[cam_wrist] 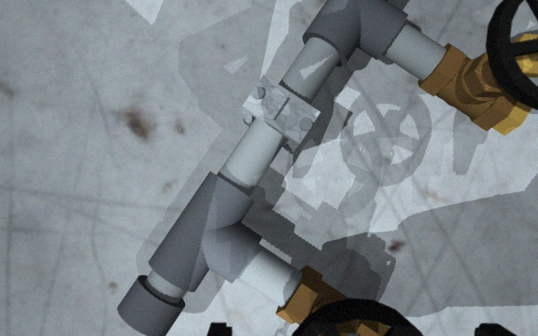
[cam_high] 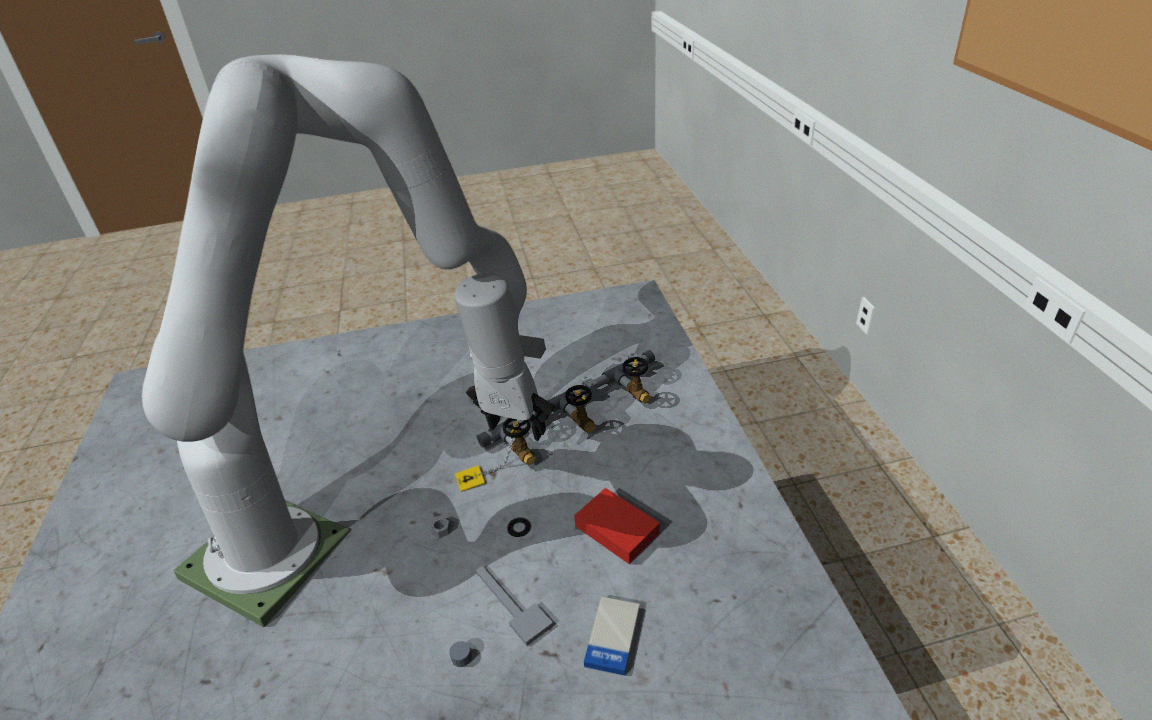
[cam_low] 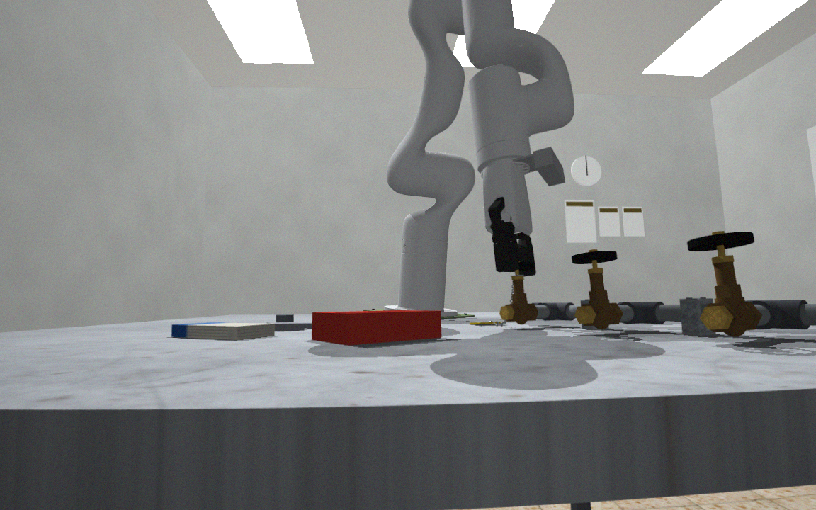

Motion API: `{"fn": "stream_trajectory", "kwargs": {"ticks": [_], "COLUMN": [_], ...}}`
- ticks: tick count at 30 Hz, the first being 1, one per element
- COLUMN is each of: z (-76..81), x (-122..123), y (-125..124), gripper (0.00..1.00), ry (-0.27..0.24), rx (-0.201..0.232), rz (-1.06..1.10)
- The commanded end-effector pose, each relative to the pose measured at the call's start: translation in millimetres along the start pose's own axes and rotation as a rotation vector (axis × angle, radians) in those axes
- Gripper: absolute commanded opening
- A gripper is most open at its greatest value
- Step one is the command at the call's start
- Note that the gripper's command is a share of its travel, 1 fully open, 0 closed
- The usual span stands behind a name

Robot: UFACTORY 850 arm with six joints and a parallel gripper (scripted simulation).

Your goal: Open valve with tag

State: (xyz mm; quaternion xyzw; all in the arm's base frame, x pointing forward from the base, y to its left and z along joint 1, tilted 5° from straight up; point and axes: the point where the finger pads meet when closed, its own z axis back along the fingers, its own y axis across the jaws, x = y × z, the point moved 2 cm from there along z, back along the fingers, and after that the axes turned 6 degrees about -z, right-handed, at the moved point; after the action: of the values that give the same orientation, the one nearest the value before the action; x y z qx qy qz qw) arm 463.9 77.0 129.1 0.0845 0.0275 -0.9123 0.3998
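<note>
Three brass valves with black handwheels stand on a grey pipe (cam_wrist: pixel 250 159). The left valve (cam_high: pixel 521 440) has a chain to a yellow tag (cam_high: pixel 469 479) that reads 4. My gripper (cam_high: pixel 516 420) is open and straddles that valve's handwheel (cam_wrist: pixel 358 317), fingers at wheel height on either side and apart from the rim. In the exterior view the gripper (cam_low: pixel 512 261) hides the wheel above the brass stem (cam_low: pixel 518 297). The middle valve (cam_high: pixel 577 400) and the right valve (cam_high: pixel 635 370) stand free. The middle valve's wheel (cam_wrist: pixel 530 47) shows in the wrist view.
A red block (cam_high: pixel 616 523), a black ring (cam_high: pixel 519 521) and a grey nut (cam_high: pixel 441 524) lie in front of the valves. A grey paddle tool (cam_high: pixel 515 606), a grey cylinder (cam_high: pixel 464 651) and a white and blue box (cam_high: pixel 613 634) lie nearer the front edge.
</note>
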Motion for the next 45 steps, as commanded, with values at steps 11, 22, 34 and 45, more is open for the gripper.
{"fn": "stream_trajectory", "kwargs": {"ticks": [11, 22, 34, 45], "z": [0.6, 0.6, 0.6, 0.6], "x": [-0.7, -0.3, 0.0, -0.3], "y": [0.2, 0.0, -0.3, -0.5], "gripper": [1.0, 1.0, 1.0, 1.0], "ry": [0.009, 0.036, 0.06, 0.062], "rx": [0.008, 0.002, -0.006, -0.003], "rz": [-0.687, -1.153, -1.658, -2.105]}}
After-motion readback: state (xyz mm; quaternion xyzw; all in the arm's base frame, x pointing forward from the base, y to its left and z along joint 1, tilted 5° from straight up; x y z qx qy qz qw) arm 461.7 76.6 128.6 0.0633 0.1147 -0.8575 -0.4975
